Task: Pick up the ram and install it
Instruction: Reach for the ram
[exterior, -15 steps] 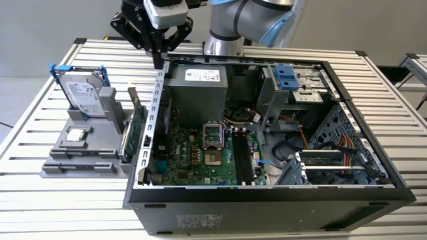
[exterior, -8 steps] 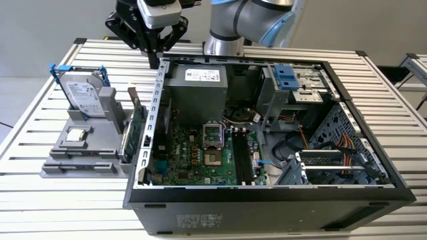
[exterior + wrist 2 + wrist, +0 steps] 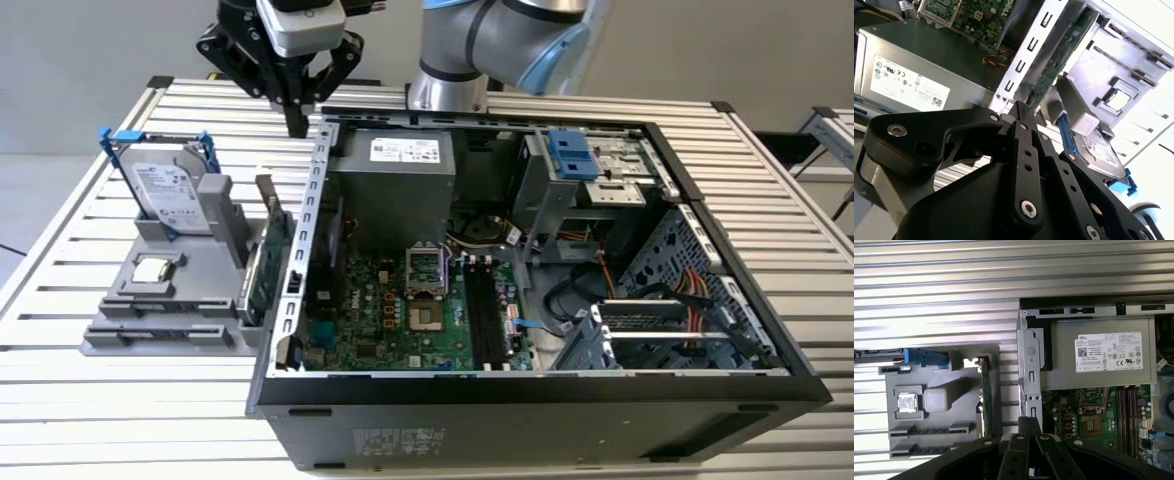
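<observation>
1. Open computer case [image 3: 534, 385], nearest in the exterior view; we see its motherboard [image 3: 400, 310] and dark slots [image 3: 481, 310].
2. Grey holder [image 3: 160, 340], on the exterior view's left, carries a hard drive [image 3: 167, 195] and an upright green card [image 3: 274, 265]; we cannot tell where the ram sits.
3. Gripper [image 3: 296, 125], farthest, fingers pressed together, hangs above the case's rear corner.
</observation>
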